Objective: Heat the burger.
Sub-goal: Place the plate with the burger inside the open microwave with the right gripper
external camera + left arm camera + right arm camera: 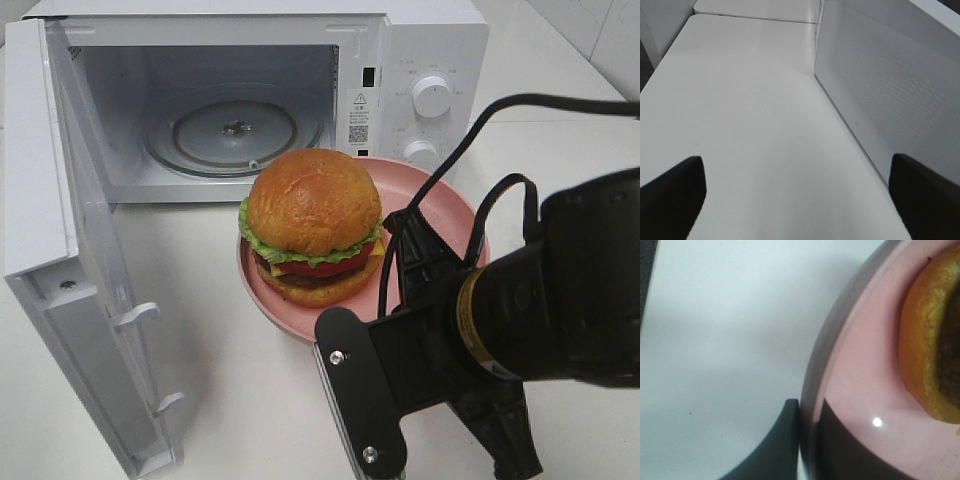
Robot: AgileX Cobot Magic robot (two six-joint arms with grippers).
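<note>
The burger sits on the pink plate, which is held up off the table just in front of the open microwave; the right tool is clamped on the plate's rim, one finger above and one below, at the side away from the cavity. That thin pinch at one edge is the main risk; with the burger's weight off to the far side of the grip, the plate may sag or pivot between the fingers, and the tall stack could slide towards the low edge or shed its top bun. A lift that is too shallow may catch the rim on the cavity's lower lip; a push that is too far may overshoot the glass turntable. The left tool hangs with its fingers apart and holding nothing, just beside the door; a careless move there could swing the door into the plate's path.
</note>
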